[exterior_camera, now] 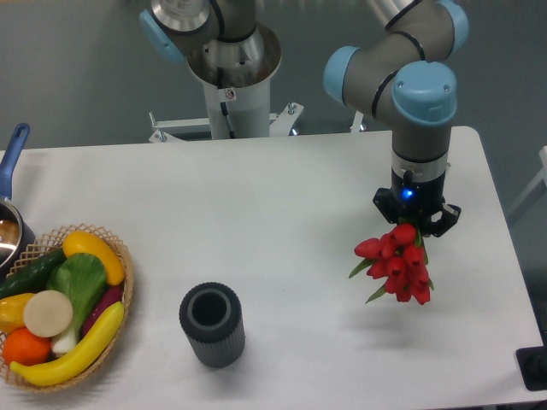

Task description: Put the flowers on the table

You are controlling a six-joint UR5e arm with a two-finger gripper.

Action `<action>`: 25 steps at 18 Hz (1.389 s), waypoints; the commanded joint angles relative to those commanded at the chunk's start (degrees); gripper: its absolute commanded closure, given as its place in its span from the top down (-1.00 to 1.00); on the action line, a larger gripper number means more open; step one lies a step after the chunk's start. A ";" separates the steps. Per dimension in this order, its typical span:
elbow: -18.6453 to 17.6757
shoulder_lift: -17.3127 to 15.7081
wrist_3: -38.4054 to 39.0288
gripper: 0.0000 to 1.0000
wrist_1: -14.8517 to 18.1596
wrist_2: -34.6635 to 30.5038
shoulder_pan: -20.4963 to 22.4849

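A bunch of red tulips (398, 266) with green leaves hangs from my gripper (414, 227) at the right side of the white table (282, 196). The gripper points straight down and is shut on the top of the bunch; its fingertips are mostly hidden by the flowers. The flowers look lifted above the table, with a faint shadow below them to the right. A dark grey ribbed vase (212, 325) stands empty near the front middle, well left of the flowers.
A wicker basket (120, 256) with toy vegetables and fruit sits at the front left. A pot with a blue handle (10, 162) is at the left edge. The robot base (231, 85) stands behind the table.
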State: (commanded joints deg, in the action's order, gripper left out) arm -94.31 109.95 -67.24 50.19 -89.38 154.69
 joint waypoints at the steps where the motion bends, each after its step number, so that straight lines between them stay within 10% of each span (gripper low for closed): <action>1: 0.00 0.09 0.00 -0.87 -0.09 0.00 0.00; 14: -0.53 6.50 0.18 -0.49 -0.88 0.00 -2.55; 18: -0.44 7.21 -0.26 0.18 -0.70 0.35 -2.64; 20: -0.26 7.47 -0.09 1.00 -0.79 0.44 -2.81; 25: -0.09 6.16 0.18 1.00 -1.32 0.35 -2.81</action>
State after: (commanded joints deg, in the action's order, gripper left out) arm -94.39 116.11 -67.06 48.87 -89.03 151.87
